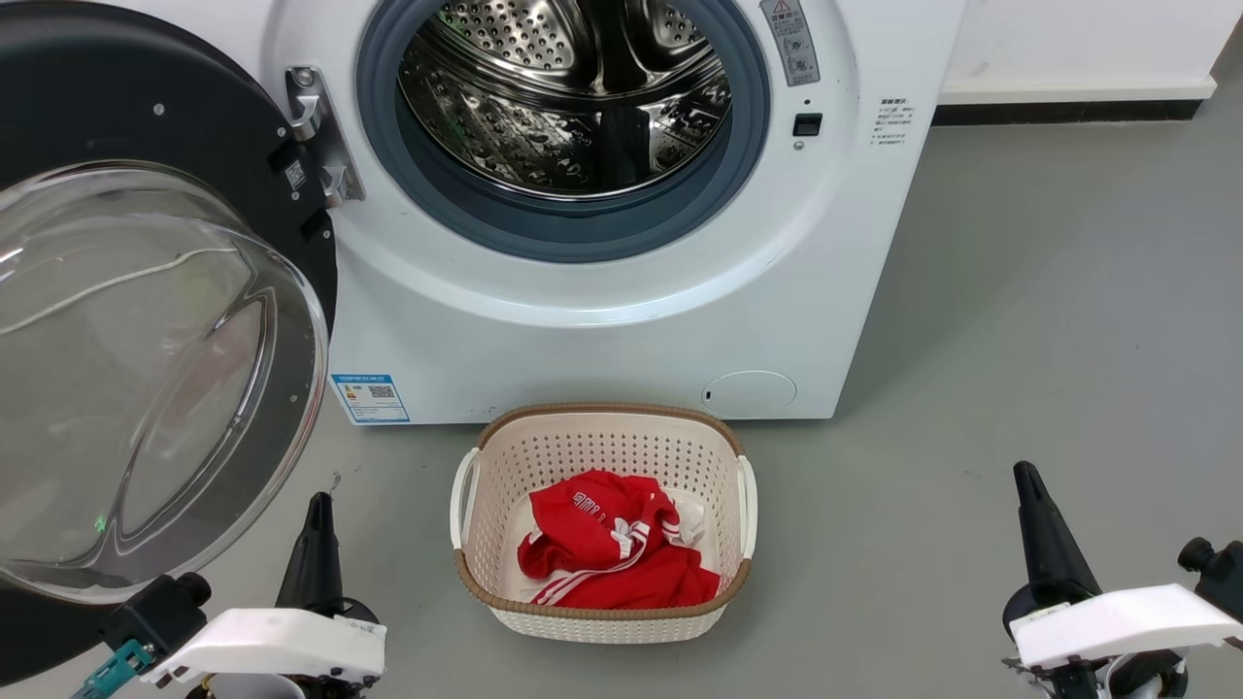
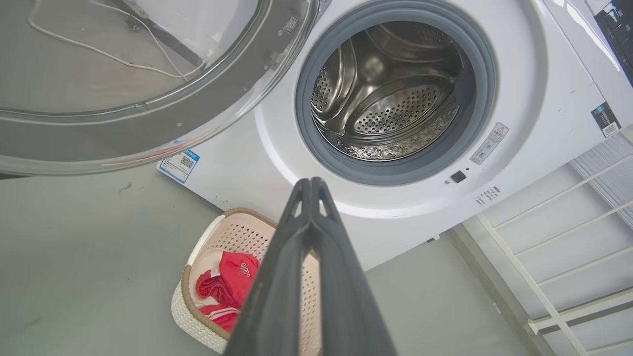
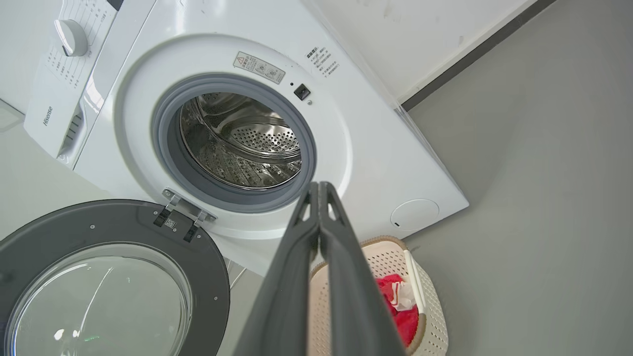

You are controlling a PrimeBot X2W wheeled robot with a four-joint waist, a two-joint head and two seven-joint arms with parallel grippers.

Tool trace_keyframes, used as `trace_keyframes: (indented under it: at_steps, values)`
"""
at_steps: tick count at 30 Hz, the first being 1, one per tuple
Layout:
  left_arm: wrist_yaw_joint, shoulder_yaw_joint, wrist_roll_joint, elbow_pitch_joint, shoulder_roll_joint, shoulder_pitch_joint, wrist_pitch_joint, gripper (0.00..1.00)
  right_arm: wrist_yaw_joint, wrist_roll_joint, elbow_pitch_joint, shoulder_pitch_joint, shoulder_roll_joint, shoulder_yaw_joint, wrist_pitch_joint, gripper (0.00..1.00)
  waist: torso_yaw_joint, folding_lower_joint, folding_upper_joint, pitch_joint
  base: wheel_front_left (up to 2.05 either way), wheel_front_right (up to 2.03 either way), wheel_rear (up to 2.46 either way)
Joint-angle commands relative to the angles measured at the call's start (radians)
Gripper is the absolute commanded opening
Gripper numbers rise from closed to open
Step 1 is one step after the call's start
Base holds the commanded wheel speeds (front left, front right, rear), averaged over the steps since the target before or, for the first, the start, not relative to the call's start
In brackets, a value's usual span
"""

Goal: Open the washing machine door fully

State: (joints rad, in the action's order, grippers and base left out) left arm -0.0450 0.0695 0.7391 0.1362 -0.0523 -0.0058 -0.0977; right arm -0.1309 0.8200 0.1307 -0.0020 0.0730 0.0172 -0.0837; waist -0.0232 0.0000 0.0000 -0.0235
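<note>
Jaws pressed together and empty, the left gripper [image 1: 319, 524] and right gripper [image 1: 1031, 505] hang low, seemingly because the washing machine door [image 1: 146, 369] stands wide open.

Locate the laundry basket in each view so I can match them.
Head view: laundry basket bottom centre, before the washing machine.
Left wrist view: lower left, partly behind the left gripper.
Right wrist view: lower right, partly behind the right gripper.
Shared landmark: the machine's grey gasket.
</note>
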Motion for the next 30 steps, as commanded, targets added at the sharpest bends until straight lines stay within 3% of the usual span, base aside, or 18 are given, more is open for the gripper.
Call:
trace_keyframes:
  at_steps: [1, 30]
  values:
    - [-0.008, 0.004, 0.032, -0.006, -0.003, -0.028, 0.009, 0.00, 0.000, 0.032, -0.006, -0.030, 0.008, 0.002, 0.005, 0.00, 0.000, 0.0000, 0.0000, 0.000, 0.00, 0.00, 0.00]
    - [-0.044, 0.023, 0.393, 0.043, -0.001, -0.064, 0.097, 0.00, 0.000, 0.377, 0.044, -0.064, 0.011, 0.022, 0.072, 0.00, 0.008, 0.0000, 0.0000, 0.007, 0.00, 0.00, 0.00]
